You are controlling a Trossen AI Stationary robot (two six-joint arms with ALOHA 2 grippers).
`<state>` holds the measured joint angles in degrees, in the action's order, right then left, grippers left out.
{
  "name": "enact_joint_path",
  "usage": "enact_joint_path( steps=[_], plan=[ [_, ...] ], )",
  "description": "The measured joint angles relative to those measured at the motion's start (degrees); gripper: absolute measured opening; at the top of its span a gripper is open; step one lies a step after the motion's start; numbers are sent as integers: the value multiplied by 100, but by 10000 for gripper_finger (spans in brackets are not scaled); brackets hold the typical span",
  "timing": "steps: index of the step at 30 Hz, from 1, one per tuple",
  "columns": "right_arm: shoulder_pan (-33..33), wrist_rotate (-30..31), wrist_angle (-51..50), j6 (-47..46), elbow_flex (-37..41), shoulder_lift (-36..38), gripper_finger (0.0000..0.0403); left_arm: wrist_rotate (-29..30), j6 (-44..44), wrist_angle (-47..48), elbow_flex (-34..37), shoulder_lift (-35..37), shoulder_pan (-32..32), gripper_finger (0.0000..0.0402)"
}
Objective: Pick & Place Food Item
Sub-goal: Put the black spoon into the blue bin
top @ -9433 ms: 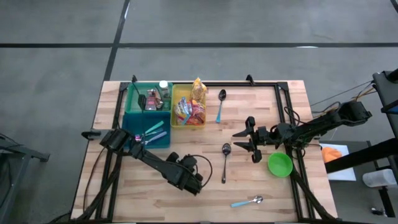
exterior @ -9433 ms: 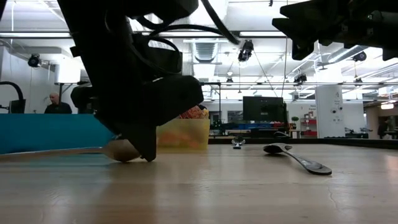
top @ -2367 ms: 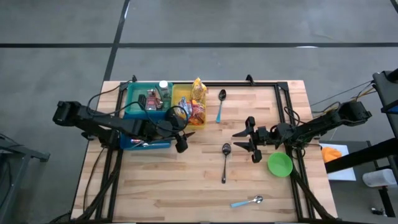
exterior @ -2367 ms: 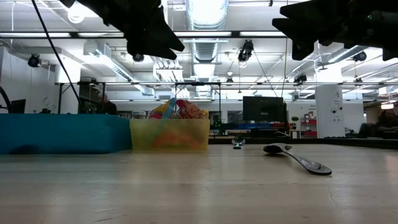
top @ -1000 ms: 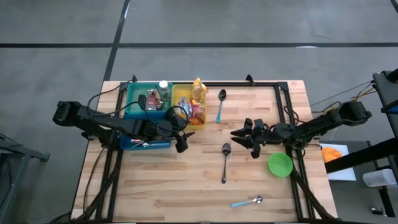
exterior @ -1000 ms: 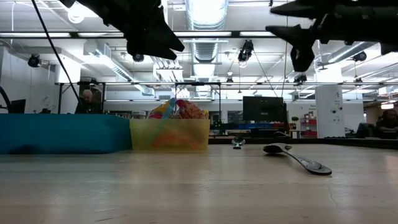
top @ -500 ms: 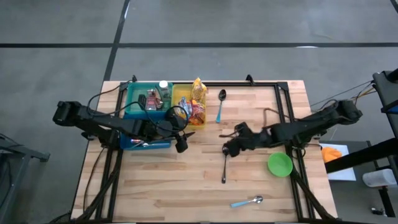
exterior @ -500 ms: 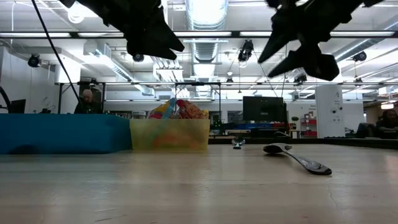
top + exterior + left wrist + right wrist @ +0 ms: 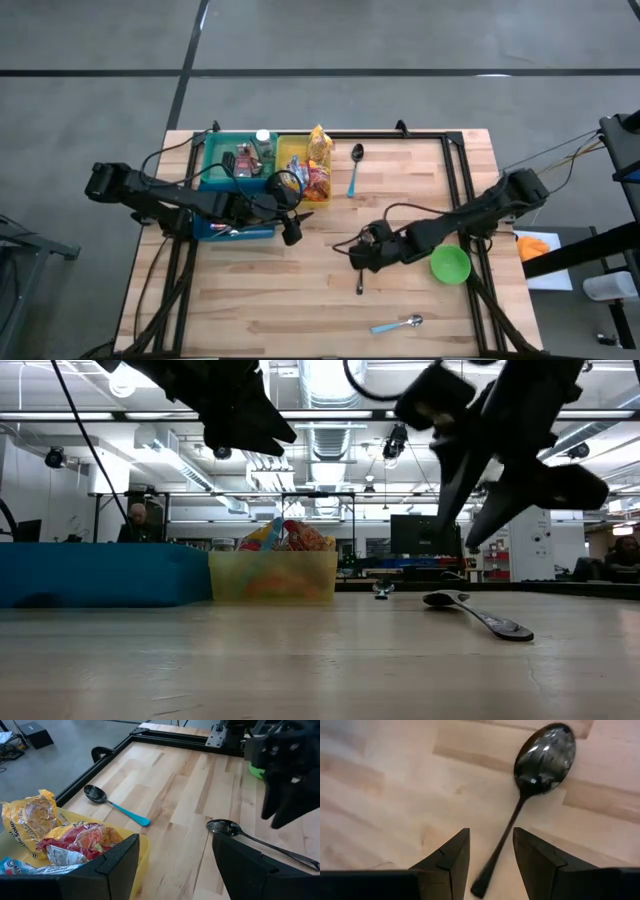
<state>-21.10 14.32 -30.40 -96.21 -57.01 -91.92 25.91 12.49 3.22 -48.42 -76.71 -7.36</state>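
Logging 2 arms over my table point(image 9: 250, 310), items as seen from above.

1. Right gripper point(image 9: 362, 256): centre of the frame, low over the black spoon point(image 9: 361, 262). My right wrist view shows its fingers point(image 9: 446, 857) parted on either side of the spoon's handle, nothing grasped, with the bowl of the spoon ahead of the tips.
2. Left gripper point(image 9: 291, 226): left of centre, raised just beside the yellow bin point(image 9: 284, 195). My left wrist view shows its fingers point(image 9: 117, 865) spread wide and empty.
3. Snack packets point(image 9: 316, 178): food items, piled in the yellow bin at upper centre, 1 standing taller at the bin's far edge.
4. Teal bin point(image 9: 222, 165): touching the yellow bin's left side.
5. Blue-handled spoon point(image 9: 354, 170): just right of the yellow bin.
6. Green bowl point(image 9: 450, 264): right of centre.
7. Light spoon point(image 9: 398, 324): bottom centre, well apart from the rest.
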Motion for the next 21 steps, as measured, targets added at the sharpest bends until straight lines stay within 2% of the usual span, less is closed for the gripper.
enact_joint_path(
  steps=[8,21],
  plan=[
    [35,237,-96,-562,7,-533,147,0,2,0,0,0,-2,253],
    [112,371,49,-772,13,-925,147,-1,7,2,0,0,-1,253]
  ],
)
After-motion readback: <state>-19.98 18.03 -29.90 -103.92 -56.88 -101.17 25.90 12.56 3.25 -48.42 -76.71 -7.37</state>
